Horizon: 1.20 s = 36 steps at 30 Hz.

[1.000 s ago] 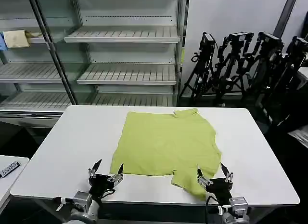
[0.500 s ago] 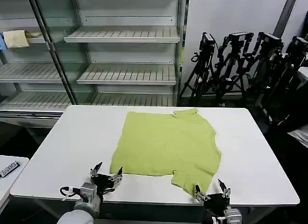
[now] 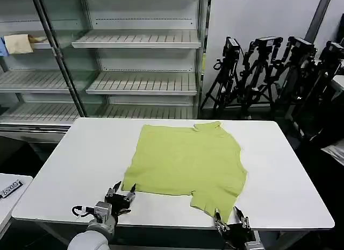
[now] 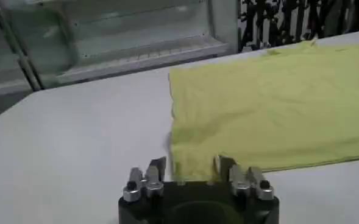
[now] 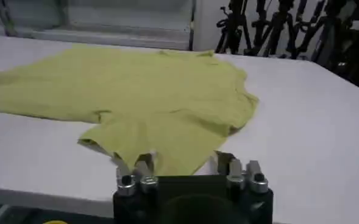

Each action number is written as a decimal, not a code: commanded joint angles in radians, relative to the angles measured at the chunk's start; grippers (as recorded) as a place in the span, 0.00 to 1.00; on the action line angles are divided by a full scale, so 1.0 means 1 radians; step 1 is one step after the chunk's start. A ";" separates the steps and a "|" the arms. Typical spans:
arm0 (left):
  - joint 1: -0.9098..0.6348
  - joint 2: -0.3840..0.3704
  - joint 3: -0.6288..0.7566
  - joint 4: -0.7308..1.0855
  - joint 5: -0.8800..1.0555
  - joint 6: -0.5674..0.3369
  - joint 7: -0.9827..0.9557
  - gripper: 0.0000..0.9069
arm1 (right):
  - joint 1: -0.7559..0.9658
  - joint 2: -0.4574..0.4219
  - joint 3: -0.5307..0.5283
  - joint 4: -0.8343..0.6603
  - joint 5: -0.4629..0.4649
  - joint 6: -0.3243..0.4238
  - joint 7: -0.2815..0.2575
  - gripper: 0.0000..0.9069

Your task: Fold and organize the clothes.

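Observation:
The clothes are one lime yellow-green T-shirt (image 3: 185,161) lying flat on the white table (image 3: 80,158), plain side up, collar toward the far edge. Its near sleeve (image 3: 215,199) reaches toward the front edge. My left gripper (image 3: 121,194) is closed and low at the shirt's near left corner. In the left wrist view that corner of the shirt (image 4: 270,103) lies just ahead of the closed left gripper (image 4: 191,167). My right gripper (image 3: 228,219) is closed at the table's front edge, on the sleeve end. The right wrist view shows the sleeve (image 5: 149,140) ahead of the right gripper (image 5: 179,163).
Empty glass-fronted shelves (image 3: 140,62) stand behind the table, with a pale yellow folded cloth (image 3: 19,43) on an upper left shelf. Black camera tripods (image 3: 269,72) crowd the back right. A small side table (image 3: 11,193) sits at the lower left. Bare tabletop flanks the shirt.
Both grippers have sunk toward the table's front edge. The right one closed on the sleeve end; the left one shifted slightly right toward the shirt's corner. The shirt has not moved.

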 commanded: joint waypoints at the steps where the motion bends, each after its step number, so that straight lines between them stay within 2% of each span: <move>1: -0.001 -0.001 0.004 0.007 -0.008 0.007 0.004 0.02 | -0.009 0.000 -0.007 -0.003 0.006 -0.003 0.000 0.00; 13: 0.050 -0.005 -0.022 -0.062 -0.011 -0.027 0.015 0.02 | -0.024 -0.015 0.033 0.041 0.013 0.040 -0.027 0.00; 28: 0.271 -0.035 -0.197 -0.355 -0.028 -0.047 0.005 0.02 | -0.148 -0.038 0.148 0.244 0.016 0.088 -0.059 0.00; 36: 0.280 -0.018 -0.229 -0.373 -0.029 -0.058 0.010 0.02 | -0.059 -0.040 0.190 0.236 0.046 0.085 -0.061 0.00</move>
